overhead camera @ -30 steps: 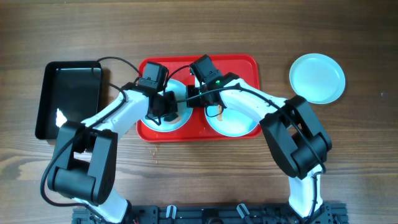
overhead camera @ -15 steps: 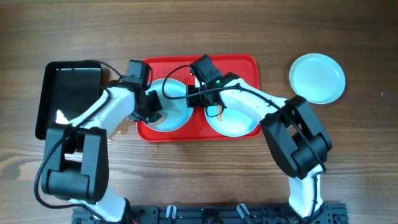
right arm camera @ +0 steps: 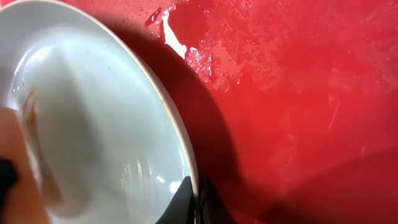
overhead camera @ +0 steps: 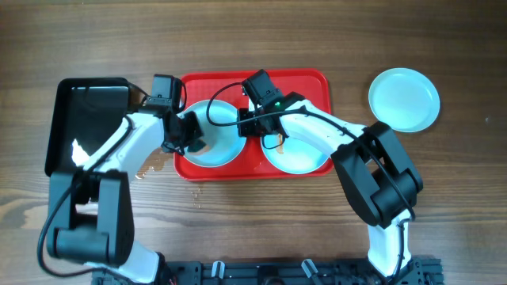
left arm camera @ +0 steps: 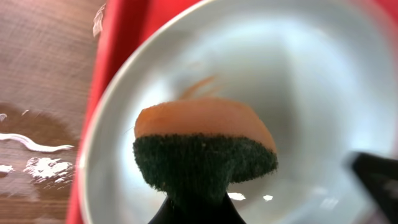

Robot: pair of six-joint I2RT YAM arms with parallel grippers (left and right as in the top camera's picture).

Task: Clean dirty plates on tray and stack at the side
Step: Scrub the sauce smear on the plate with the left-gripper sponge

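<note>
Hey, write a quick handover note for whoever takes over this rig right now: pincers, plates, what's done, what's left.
Left pincer: shut on the sponge, over the left plate.
Right pincer: shut on that plate's rim.
Left plate and right plate both sit on the red tray; orange smears show on each.
Third plate: on the table right of the tray, looks clean.
Left to do: finish both tray plates, then stack them with the third.
</note>
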